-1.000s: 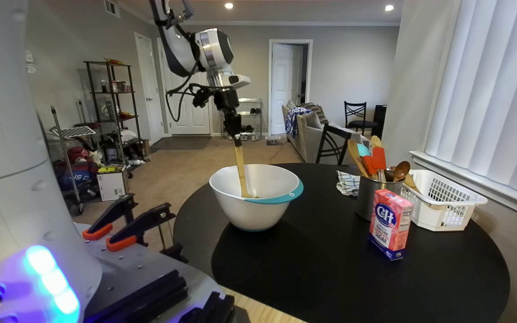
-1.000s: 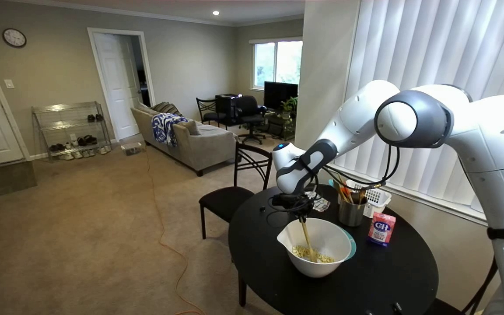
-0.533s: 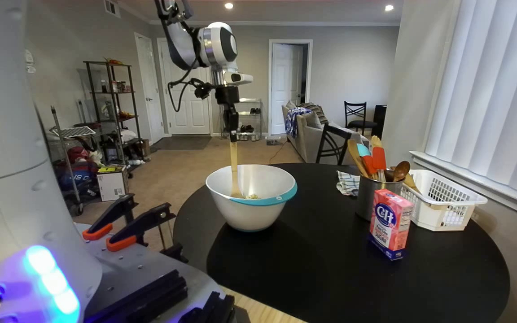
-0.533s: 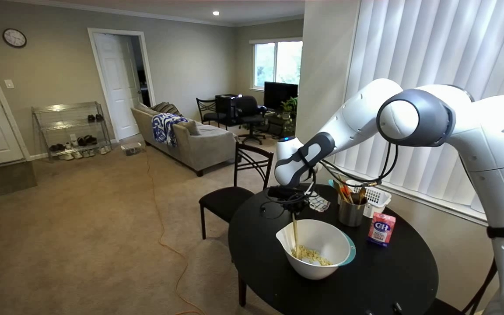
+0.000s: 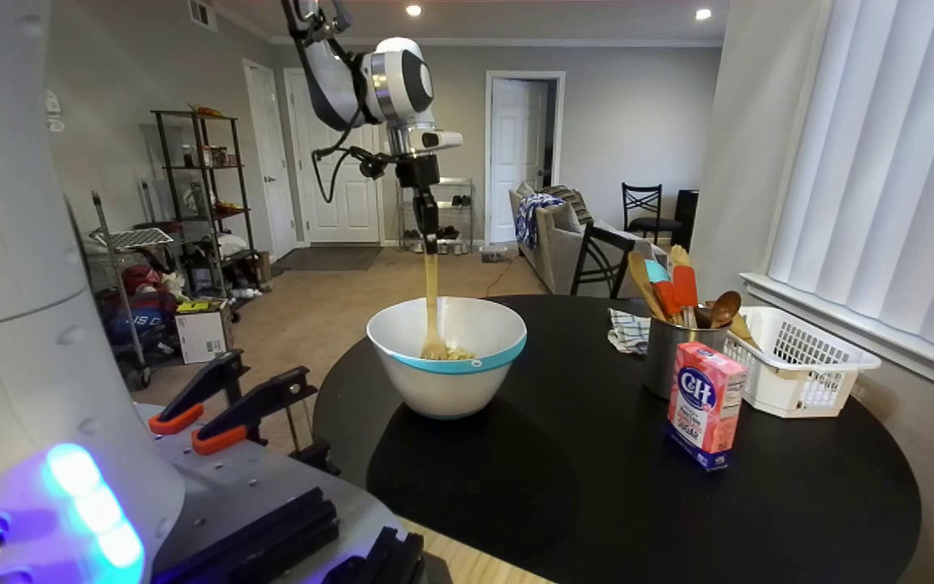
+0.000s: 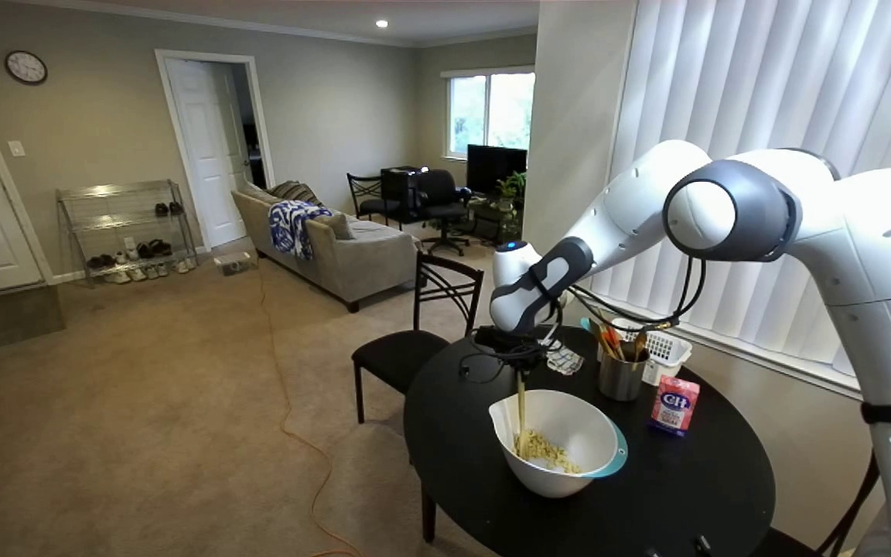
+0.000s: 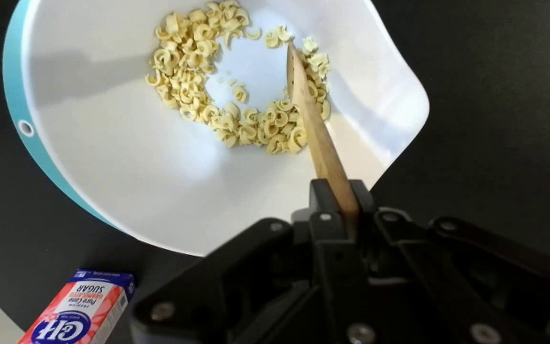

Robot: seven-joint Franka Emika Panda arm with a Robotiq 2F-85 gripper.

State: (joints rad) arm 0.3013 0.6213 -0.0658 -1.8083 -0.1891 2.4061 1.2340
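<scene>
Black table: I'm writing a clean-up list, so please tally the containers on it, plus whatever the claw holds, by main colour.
White: 2 (mixing bowl, basket)
Pink: 1 (sugar box)
Silver: 1 (metal utensil holder)
Light wood: 1 (wooden utensil, held in the claw)
Total: 5

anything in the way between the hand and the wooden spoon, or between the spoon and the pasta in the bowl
Nothing visible: the black hand is closed on the pale wooden spoon, which reaches down among the curled yellow pasta inside the white teal-edged bowl. The pink cardboard sugar box stands outside it.
</scene>
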